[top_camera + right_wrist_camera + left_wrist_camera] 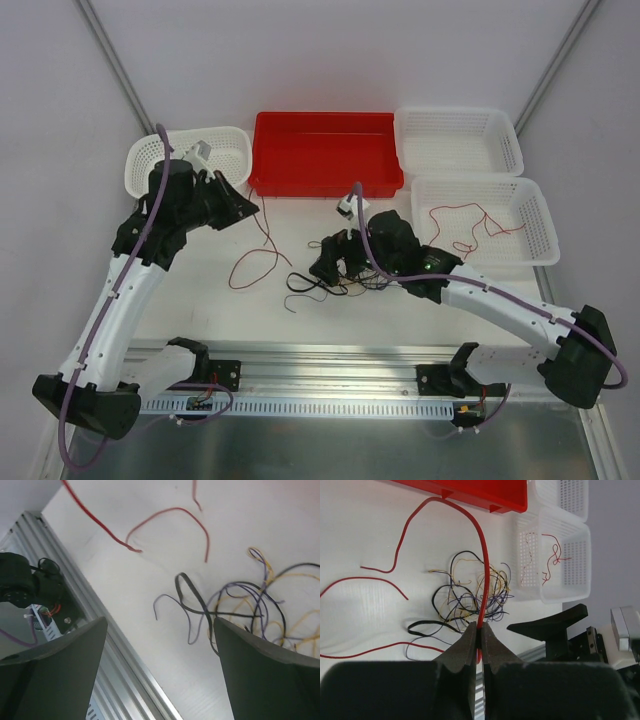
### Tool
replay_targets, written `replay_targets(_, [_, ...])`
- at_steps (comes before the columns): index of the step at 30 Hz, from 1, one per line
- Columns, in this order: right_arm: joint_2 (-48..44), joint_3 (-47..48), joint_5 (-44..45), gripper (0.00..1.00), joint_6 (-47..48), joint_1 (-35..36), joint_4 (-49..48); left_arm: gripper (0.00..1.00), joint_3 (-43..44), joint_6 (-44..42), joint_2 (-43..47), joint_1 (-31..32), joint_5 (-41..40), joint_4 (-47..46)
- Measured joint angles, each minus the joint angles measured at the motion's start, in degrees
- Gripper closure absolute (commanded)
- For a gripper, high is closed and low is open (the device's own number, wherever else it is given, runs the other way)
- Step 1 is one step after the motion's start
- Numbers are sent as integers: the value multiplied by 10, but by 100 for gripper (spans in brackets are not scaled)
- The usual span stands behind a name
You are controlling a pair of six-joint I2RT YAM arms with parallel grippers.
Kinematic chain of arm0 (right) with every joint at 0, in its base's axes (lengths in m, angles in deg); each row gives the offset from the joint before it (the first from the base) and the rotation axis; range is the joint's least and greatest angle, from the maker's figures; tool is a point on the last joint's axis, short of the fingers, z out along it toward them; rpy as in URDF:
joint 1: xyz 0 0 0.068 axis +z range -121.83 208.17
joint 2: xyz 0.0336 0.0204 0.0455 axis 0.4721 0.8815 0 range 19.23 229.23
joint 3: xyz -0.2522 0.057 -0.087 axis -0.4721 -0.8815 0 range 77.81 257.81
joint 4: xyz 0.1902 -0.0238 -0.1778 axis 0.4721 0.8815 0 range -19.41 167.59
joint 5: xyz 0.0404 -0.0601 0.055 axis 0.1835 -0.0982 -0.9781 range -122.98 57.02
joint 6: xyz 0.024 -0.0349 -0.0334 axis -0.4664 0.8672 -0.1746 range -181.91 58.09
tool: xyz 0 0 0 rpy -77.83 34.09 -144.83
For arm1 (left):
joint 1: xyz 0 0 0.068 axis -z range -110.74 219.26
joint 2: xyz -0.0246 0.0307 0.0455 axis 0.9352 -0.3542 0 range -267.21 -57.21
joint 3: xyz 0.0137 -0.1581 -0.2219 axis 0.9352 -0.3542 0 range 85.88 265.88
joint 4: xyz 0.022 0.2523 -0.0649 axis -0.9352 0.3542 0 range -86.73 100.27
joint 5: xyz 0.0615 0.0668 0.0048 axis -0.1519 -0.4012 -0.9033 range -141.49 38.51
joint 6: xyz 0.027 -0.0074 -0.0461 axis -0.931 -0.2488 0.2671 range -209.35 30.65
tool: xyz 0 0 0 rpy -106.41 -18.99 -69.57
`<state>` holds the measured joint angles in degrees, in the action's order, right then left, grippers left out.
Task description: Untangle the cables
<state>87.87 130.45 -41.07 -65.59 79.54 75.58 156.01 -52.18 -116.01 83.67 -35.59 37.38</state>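
A tangle of thin black, purple and yellow cables (345,278) lies mid-table; it also shows in the left wrist view (470,592) and the right wrist view (260,610). My left gripper (480,626) is shut on a red cable (482,555) that arches up from its tips. From above, that gripper (250,205) sits left of the tangle, and the red cable (262,252) trails from it onto the table. My right gripper (330,262) hovers at the tangle's left edge. Its jaws (160,622) stand wide open with nothing between them.
A red bin (325,150) stands at the back, with a white basket (225,140) to its left and another (458,140) to its right. A third white basket (535,225) holds a red cable (470,222). An aluminium rail (330,370) runs along the near edge.
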Motion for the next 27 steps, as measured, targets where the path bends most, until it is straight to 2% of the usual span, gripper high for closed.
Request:
replay_targets(5, [28, 0, -23, 10, 5, 31, -84, 100, -47, 61, 3, 29, -11, -52])
replay_targets(10, [102, 2, -43, 16, 6, 42, -158, 100, -75, 104, 16, 39, -21, -82])
replay_targets(18, [196, 23, -45, 23, 6, 48, -201, 100, -92, 134, 35, 40, -26, -115])
replay_targets(21, [212, 39, -42, 30, 6, 48, -215, 100, -102, 141, 42, 40, -26, -121])
replay_targets(24, [225, 55, -38, 48, 5, 48, -228, 100, -114, 147, 49, 40, -26, -125])
replay_targets(25, [228, 59, -36, 61, 4, 48, -232, 100, -116, 148, 51, 40, -26, -125])
replay_targets(27, [231, 61, -32, 75, 4, 48, -238, 100, -120, 148, 53, 40, -26, -125])
